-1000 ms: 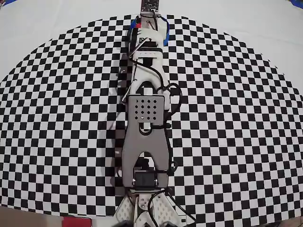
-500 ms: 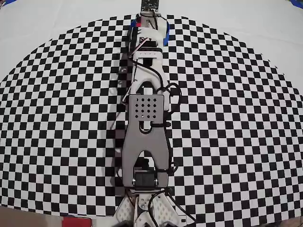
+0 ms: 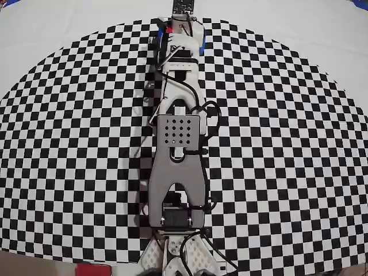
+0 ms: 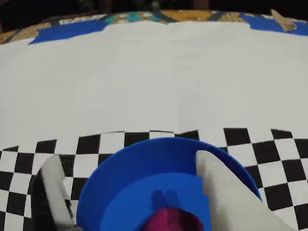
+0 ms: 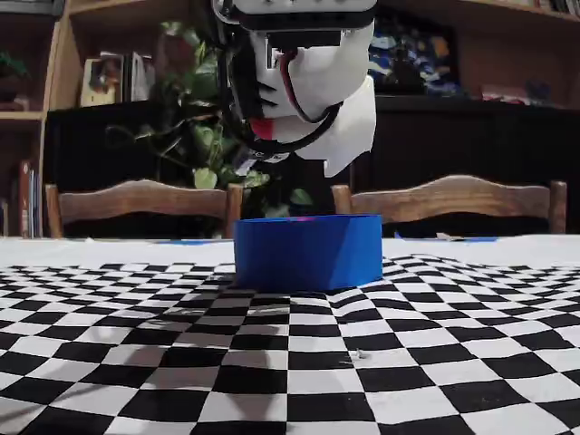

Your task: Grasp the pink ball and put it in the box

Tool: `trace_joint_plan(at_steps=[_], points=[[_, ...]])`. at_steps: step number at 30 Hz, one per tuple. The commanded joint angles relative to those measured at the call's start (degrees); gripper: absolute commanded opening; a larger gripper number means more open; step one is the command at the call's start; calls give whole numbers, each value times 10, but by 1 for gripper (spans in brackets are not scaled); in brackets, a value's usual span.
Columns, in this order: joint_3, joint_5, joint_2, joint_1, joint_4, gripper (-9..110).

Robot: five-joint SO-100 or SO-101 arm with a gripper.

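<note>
The blue box (image 4: 144, 163) stands at the far edge of the checkered cloth, right under my gripper (image 4: 127, 159). The pink ball (image 4: 171, 220) lies low inside the box, at the bottom edge of the wrist view, touching neither finger. The jaws are spread wide: the left finger (image 4: 52, 185) is outside the box's rim and the right finger (image 4: 219, 187) is over its right side. In the fixed view my gripper (image 5: 290, 163) hangs above the box (image 5: 308, 252), and a sliver of pink (image 5: 300, 218) shows at the rim. In the overhead view the arm covers the box (image 3: 202, 53), and the ball is hidden.
The checkered cloth (image 3: 276, 149) covers the table, with plain white cloth (image 4: 154, 77) beyond the box. Two wooden chairs (image 5: 136, 201) and dark shelves stand behind the table. My arm (image 3: 175, 172) stretches up the middle of the overhead view.
</note>
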Motion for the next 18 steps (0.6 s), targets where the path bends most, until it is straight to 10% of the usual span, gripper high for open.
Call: trace_joint_plan(at_steps=[1, 18], points=[[-26, 5, 10, 4, 1, 35], [159, 224, 198, 2, 1, 34]])
